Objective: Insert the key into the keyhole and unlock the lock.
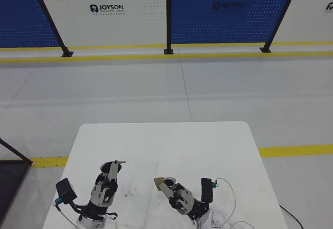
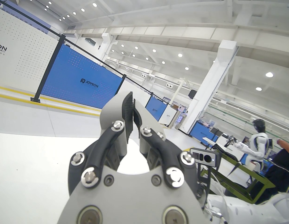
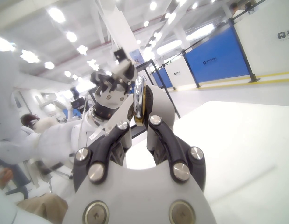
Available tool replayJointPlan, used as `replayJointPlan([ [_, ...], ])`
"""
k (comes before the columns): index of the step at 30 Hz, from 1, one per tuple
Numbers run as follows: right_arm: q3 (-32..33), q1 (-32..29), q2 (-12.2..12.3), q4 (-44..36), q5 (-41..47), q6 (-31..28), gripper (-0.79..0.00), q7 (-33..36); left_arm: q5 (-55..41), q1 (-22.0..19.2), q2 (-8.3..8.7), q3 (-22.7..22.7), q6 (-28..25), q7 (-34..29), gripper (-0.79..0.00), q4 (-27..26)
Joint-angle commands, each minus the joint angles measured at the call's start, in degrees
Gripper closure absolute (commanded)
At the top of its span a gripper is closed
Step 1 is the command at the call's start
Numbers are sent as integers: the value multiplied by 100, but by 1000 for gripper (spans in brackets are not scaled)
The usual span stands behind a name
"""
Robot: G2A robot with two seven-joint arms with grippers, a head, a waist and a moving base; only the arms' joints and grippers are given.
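Note:
A padlock [image 3: 139, 103] with a brass body and chrome shackle sits between the pads of my right gripper [image 3: 141, 99], which is shut on it. From above, the padlock [image 1: 159, 181] is held over the near middle of the white table [image 1: 212, 149], in the right gripper [image 1: 164, 184]. My left gripper [image 2: 131, 108] has its ribbed pads pressed together. It stands raised over the near left of the table, left of the lock, as the left gripper [image 1: 118, 167]. A thin dark sliver, seemingly the key [image 1: 122, 162], pokes from its tips.
A black metal frame [image 1: 0, 150] stands off the table's left edge. White cables [image 1: 229, 192] loop by the right arm at the near edge. Blue and white fence panels [image 1: 223, 17] line the far floor beyond yellow lines.

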Motion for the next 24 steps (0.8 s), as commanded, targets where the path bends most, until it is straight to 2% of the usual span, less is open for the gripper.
replayJointPlan([
  [1, -21, -17, -6, -3, 110, 45, 0, 64, 0, 0, 0, 0, 0, 0, 0, 0],
  [3, -58, 6, -22, 11, 443, -21, 0, 151, -122, -95, -9, 77, 46, -173, 0, -22],
  [6, -155, 81, -82, 16, 871, -95, 0, -85, -310, -208, -42, 319, -88, -52, 0, 68],
  [11, -564, 337, -275, 219, 1619, -591, 0, -702, -649, -450, -120, 876, -691, 422, 0, 489],
  [16, -1063, 687, -503, 594, 2530, -1114, 0, -781, -995, -747, -224, 1418, -1483, 1056, 0, 960],
  [20, -1197, 921, -635, 800, 2765, -938, 0, -623, -893, -968, -313, 1738, -1813, 1485, 0, 1274],
  [24, -1180, 943, -646, 806, 2712, -873, 0, -615, -792, -1017, -331, 1789, -1795, 1508, 0, 1362],
])
